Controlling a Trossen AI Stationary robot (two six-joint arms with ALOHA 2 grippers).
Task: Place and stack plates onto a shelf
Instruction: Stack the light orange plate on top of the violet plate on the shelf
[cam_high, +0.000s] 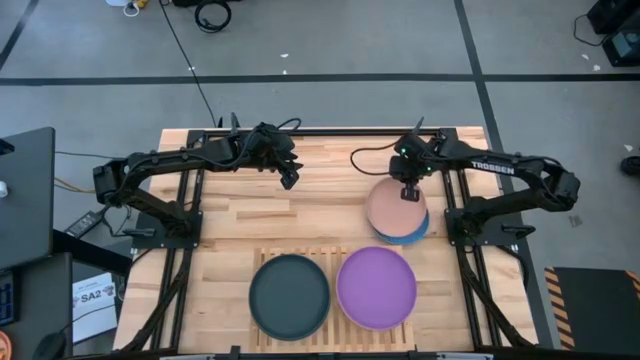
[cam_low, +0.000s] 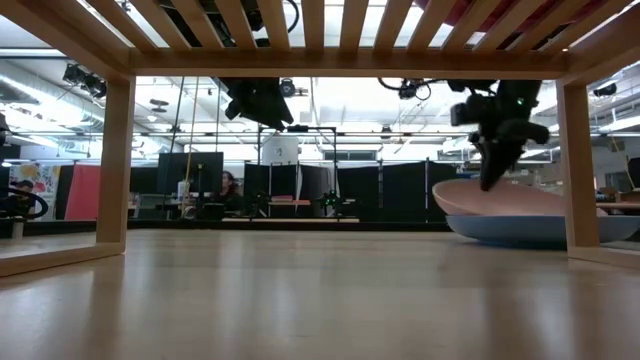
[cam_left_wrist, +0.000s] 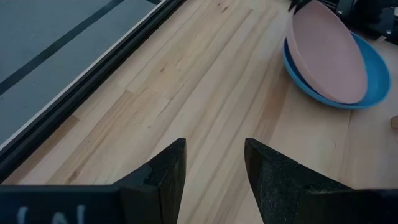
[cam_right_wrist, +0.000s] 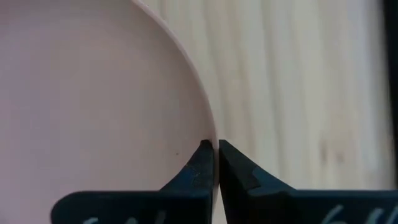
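Now my right end effector (cam_right_wrist: 214, 163) pinches the pale pink plate's (cam_high: 395, 208) rim; my left end effector (cam_left_wrist: 214, 180) hangs part open over the bench (cam_high: 320, 190).

The light plank surface (cam_high: 300, 200) carried a slatted wooden shelf (cam_high: 335, 258) at its near edge. On the shelf lay a dark grey plate (cam_high: 289, 295) and a purple plate (cam_high: 376, 287), side by side. Farther back on the right, a blue plate (cam_high: 414, 232) lay directly on the surface, a pale pink plate (cam_high: 393, 211) on top of it.
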